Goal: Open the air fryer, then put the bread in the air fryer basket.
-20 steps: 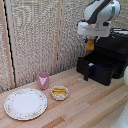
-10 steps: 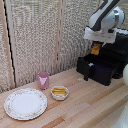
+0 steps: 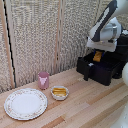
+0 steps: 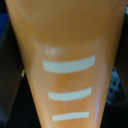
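The black air fryer (image 3: 121, 54) stands at the exterior view's right with its basket (image 3: 103, 73) pulled out and open. Its handle (image 3: 87, 70) sticks out from the drawer front. My gripper (image 3: 98, 54) hangs just above the open basket and is shut on the orange bread (image 3: 97, 57). The bread's lower end reaches down to about the basket's rim. In the wrist view the bread (image 4: 67, 65) fills the picture, orange with pale stripes, and dark basket shows around it. The fingers show dark at both sides of the bread there.
A pink cup (image 3: 43, 80), a small bowl (image 3: 59, 93) holding a paler yellow piece, and a patterned plate (image 3: 25, 103) stand on the wooden table at the exterior view's left. A woven screen (image 3: 45, 35) lines the back.
The arm has carried the bread toward the exterior view's right and lowered it over the open basket.
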You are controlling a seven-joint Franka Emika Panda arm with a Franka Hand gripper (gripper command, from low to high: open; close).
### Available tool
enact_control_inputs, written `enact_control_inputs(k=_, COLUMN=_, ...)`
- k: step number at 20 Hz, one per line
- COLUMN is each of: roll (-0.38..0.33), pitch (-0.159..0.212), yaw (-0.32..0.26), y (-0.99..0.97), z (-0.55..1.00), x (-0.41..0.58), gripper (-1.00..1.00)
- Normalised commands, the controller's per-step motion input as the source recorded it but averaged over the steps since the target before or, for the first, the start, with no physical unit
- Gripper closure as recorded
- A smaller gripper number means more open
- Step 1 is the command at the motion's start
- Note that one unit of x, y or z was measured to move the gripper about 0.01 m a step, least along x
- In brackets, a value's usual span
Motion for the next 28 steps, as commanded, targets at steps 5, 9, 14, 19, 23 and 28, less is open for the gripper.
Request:
enact_control_inputs(k=5, roll=-0.048, pitch=0.072, yaw=-0.065, y=-0.01, z=-0.34, x=0.002, gripper=1.0)
enact_control_inputs(k=9, roll=-0.031, pitch=0.006, yaw=-0.042, y=-0.12, z=-0.09, x=0.004, gripper=-1.0)
enact_control_inputs(k=14, roll=-0.003, pitch=-0.047, yaw=-0.049, y=-0.04, z=0.21, x=-0.068, gripper=-1.0)
enact_control_inputs(k=19, roll=0.004, pitch=-0.014, yaw=-0.128, y=0.12, z=0.49, x=-0.127, gripper=-1.0)
enact_control_inputs(k=23, roll=0.002, pitch=0.0, yaw=-0.139, y=0.32, z=0.64, x=-0.039, gripper=-1.0)
enact_control_inputs(k=28, roll=0.015, pitch=0.0, yaw=-0.152, y=0.27, z=0.46, x=0.0, gripper=-1.0)
